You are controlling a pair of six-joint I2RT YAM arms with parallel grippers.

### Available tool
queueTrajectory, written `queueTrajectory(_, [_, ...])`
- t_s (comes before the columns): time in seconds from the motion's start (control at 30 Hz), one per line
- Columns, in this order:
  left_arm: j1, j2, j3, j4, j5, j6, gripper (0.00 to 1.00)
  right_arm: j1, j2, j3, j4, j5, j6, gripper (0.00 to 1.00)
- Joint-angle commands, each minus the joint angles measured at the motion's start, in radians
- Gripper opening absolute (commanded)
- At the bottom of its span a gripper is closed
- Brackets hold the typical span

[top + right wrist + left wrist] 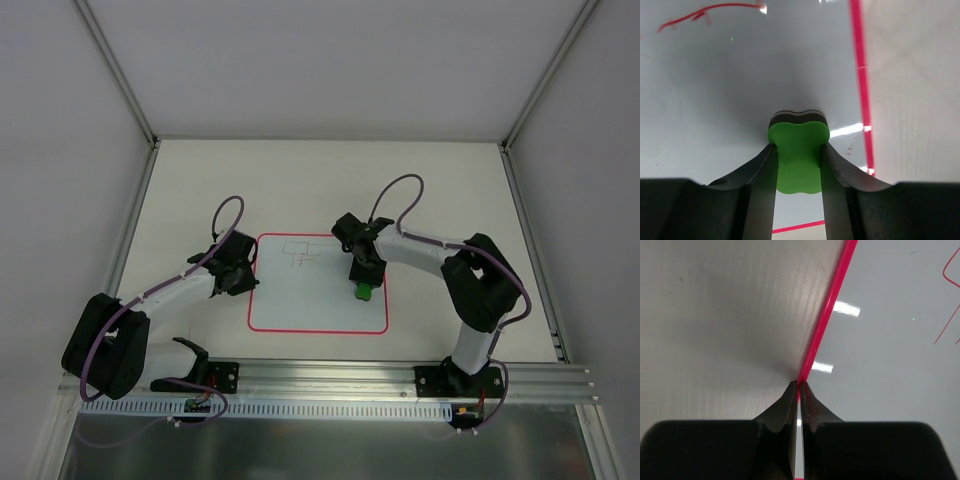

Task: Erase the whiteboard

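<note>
On the cream counter [430,190] the whiteboard [310,305] lies mid-frame, with the left gripper [798,385] pressed together at its left red border, the right gripper [799,147] pinching a green eraser [364,291] at its lower right, and red scribbles [298,252] at its upper left.

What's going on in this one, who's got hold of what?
The right end effector grips a green eraser and appears to press it onto the whiteboard, near its right edge. The left end effector is shut, with its tips at the board's left red border. Red scribbles near the board's top are not yet wiped.
</note>
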Motion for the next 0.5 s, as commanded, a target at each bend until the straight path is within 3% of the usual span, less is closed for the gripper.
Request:
queueTrajectory(0.0, [0.01, 0.029, -0.034, -0.11, -0.041, -0.001, 0.0, 0.058, 0.148, 0.004, -0.009, -0.128, -0.043, 0.0])
queueTrajectory(0.13, [0.011, 0.026, -0.038, -0.11, -0.043, -0.002, 0.0, 0.031, 0.139, -0.025, -0.005, -0.118, -0.028, 0.0])
queueTrajectory(0.47, [0.011, 0.033, -0.031, -0.11, -0.044, -0.006, 0.0, -0.091, -0.062, -0.279, -0.005, -0.068, 0.008, 0.0])
